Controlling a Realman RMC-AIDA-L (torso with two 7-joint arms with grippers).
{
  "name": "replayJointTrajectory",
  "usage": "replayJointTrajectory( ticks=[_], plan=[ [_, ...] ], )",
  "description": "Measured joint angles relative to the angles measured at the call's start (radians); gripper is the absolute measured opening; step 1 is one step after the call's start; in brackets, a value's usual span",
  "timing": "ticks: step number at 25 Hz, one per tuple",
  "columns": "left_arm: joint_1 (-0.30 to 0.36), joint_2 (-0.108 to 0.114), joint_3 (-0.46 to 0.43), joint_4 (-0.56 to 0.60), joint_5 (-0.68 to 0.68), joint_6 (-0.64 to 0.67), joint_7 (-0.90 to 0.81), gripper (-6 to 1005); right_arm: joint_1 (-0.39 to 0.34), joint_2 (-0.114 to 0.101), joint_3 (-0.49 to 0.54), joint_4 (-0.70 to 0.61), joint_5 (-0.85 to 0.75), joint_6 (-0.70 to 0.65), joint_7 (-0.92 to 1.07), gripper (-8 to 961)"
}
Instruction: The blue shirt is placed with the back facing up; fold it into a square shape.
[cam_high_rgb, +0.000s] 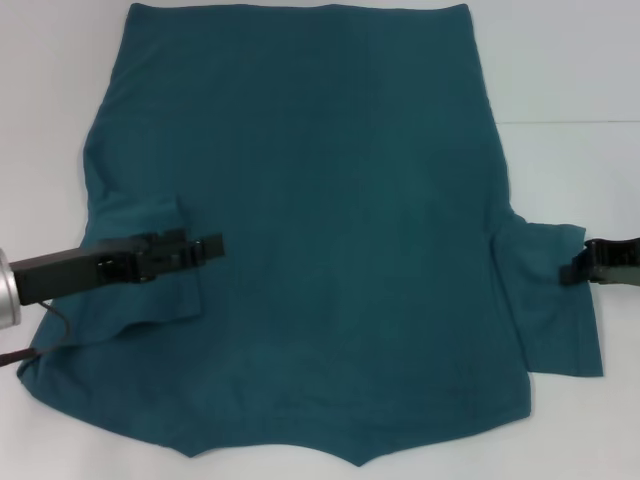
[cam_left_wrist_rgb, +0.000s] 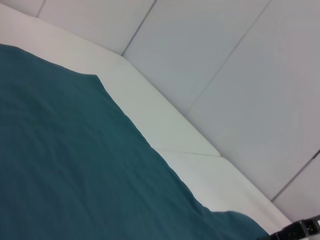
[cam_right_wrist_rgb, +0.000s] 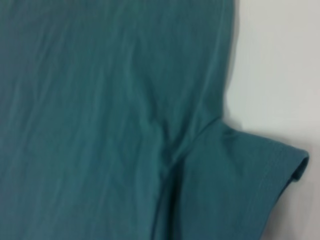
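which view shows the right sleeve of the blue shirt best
The right wrist view: the dark teal-blue cloth shirt's right sleeve fills its lower right part, armpit seam and hem cuff clear. The head view shows that sleeve whole but smaller, beside the right gripper. The left wrist view misses it.

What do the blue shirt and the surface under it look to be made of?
The blue shirt: soft matte knit cloth, probably cotton jersey, going by its fine wrinkles and stitched sleeve hem. The table: smooth, matte white, hard-looking board or laminate; exact material unclear.
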Motion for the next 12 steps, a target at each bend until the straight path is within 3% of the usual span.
replayJointTrajectory(
  ticks=[12],
  plan=[
    [0.014,0.0,-0.015,0.004,-0.002,0.006,-0.025,907,0.05,-0.022,-0.002,-0.06,-0.091,0.011,0.045,24]
  ],
)
